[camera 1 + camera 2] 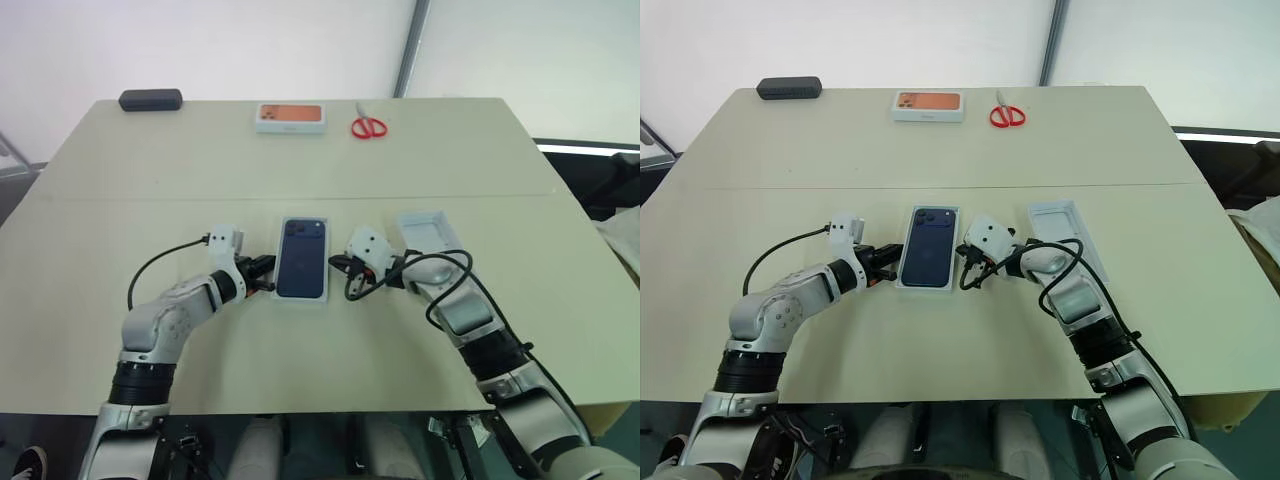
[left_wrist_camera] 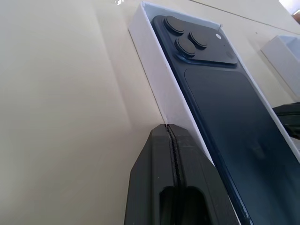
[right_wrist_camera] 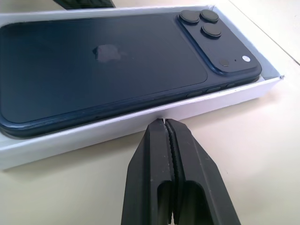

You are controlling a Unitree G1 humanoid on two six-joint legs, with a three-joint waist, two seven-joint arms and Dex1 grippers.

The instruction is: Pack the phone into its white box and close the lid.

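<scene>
The dark navy phone lies back up inside the white box at the middle of the table, its camera bump at the far end. My left gripper is shut, and its tip rests against the box's left wall. On the other side my right gripper is shut too, its tip against the right wall. Neither gripper holds anything. The lid lies open side up just right of the box, with my right forearm over its near end.
Along the far edge of the table lie a black oblong case, a white box with an orange top and red scissors. A seam runs across the table behind the box.
</scene>
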